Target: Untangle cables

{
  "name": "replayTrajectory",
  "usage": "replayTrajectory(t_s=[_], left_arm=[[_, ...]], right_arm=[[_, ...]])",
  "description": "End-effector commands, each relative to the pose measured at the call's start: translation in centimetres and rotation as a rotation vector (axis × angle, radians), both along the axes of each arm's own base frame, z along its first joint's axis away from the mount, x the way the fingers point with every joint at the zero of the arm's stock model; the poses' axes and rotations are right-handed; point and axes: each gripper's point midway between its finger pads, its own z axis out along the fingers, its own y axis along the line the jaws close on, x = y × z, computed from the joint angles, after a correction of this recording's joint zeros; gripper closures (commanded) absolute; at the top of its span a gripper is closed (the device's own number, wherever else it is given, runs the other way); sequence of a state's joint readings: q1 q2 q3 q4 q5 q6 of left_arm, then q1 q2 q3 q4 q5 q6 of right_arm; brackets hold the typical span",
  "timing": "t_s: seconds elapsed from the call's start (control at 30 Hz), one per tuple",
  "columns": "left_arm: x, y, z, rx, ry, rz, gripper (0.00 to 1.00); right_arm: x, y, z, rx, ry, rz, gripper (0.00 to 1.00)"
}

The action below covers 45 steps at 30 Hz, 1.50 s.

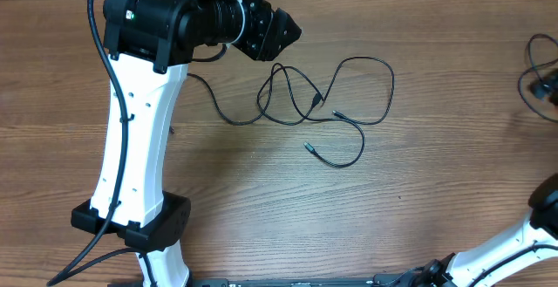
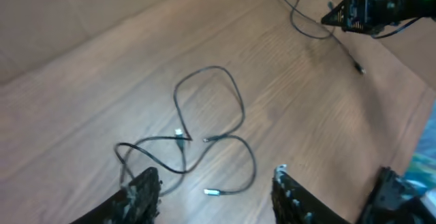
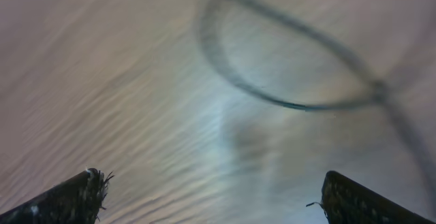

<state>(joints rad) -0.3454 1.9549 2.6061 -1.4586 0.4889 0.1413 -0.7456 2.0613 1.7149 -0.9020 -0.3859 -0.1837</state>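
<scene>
Partly done: cables [image 1: 318,100] lie crossed mid bench [image 1: 261,208], one strand [image 1: 521,82] apart. Left hand [image 2: 212,176], right hand [image 3: 212,178] open, empty.

Even light overhead; right-wrist cable [image 3: 286,105] blurred, perhaps defocused.

Cable loop [image 3: 286,105] is blurred in the right wrist view (ends cut off)

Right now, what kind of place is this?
Probably a robot lab or test bench: a bare wooden table, a white robot arm standing on it, and thin black cables laid out to practise on.
</scene>
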Motion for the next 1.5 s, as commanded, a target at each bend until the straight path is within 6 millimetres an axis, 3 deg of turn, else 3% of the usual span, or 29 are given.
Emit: replayTrajectory(t_s=[0.0, 0.23, 0.37, 0.5, 0.7, 0.87, 0.93, 1.13, 1.27, 1.37, 1.47], left_arm=[[1.5, 1.5, 0.3, 0.084, -0.086, 0.064, 0.52], [2.9, 5.0, -0.8, 0.222, -0.100, 0.208, 0.53], [2.5, 6.5, -1.5, 0.228, -0.045, 0.227, 0.61], [1.3, 7.3, -1.9, 0.184, 0.028, 0.200, 0.75], [-1.2, 7.5, -0.4, 0.108, 0.046, 0.136, 0.72], [-2.9, 7.3, 0.3, 0.087, 0.056, 0.107, 0.71], [-3.5, 6.6, 0.7, 0.065, 0.053, 0.056, 0.70], [-4.7, 5.1, 1.5, -0.011, 0.049, -0.046, 0.67], [-4.7, 5.1, 1.5, -0.011, 0.049, -0.046, 0.67], [-4.7, 5.1, 1.5, -0.011, 0.049, -0.046, 0.66], [-4.7, 5.1, 1.5, -0.011, 0.049, -0.046, 0.66]], right_arm=[[3.6, 5.5, 2.6, 0.030, -0.142, 0.252, 0.00], [6.8, 16.9, 2.2, 0.043, -0.115, 0.537, 0.00], [7.7, 24.4, 2.1, 0.053, -0.103, 0.699, 0.00], [7.7, 31.4, 2.1, 0.049, -0.106, 0.866, 0.00], [6.5, 38.4, 1.6, -0.014, -0.091, 1.056, 0.00], [4.9, 42.3, 1.3, -0.040, -0.100, 1.218, 0.03], [4.6, 43.4, 1.3, -0.063, -0.120, 1.283, 0.08], [3.6, 46.0, -0.2, -0.102, -0.144, 1.447, 0.05], [4.3, 47.3, -1.3, -0.151, -0.208, 1.519, 0.23], [5.4, 47.9, -1.9, -0.157, -0.238, 1.498, 0.14], [5.9, 48.5, -3.2, -0.146, -0.234, 1.483, 0.14]])
